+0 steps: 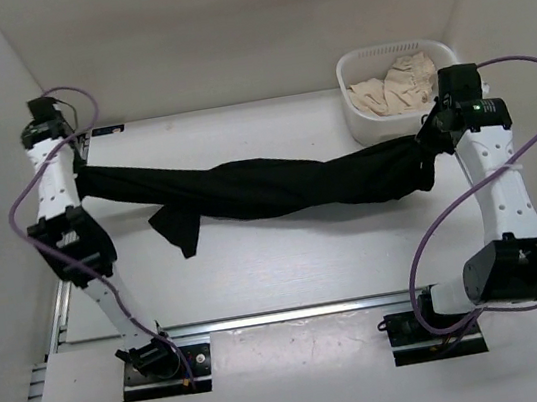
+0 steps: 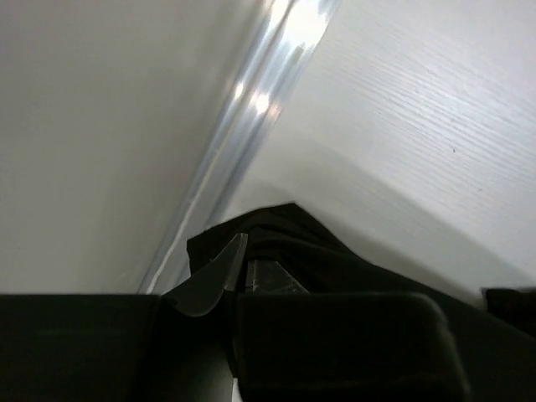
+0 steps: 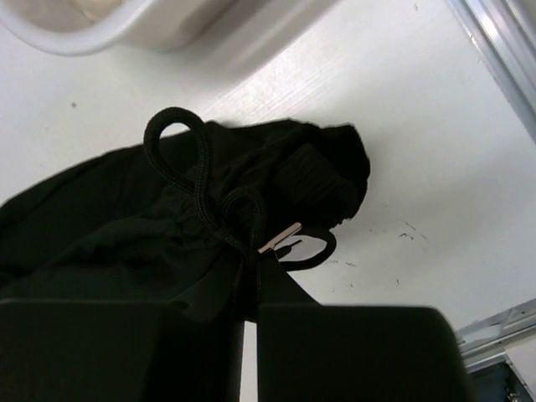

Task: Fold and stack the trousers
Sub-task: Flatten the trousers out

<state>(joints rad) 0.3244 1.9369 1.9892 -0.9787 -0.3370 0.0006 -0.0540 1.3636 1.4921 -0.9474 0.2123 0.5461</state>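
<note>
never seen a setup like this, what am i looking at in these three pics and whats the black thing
Two robot arms are bolted at the near edge of a white table. The wide picture comes from a camera above and behind them; the other two come from cameras on each wrist, looking past the fingers. The black thing is a pair of trousers, stretched between the arms. The left gripper is shut on one end, the right gripper on the other, where a drawstring shows. A loose part droops left of the middle. At the far right stands a white basket with beige cloth in it.
</note>
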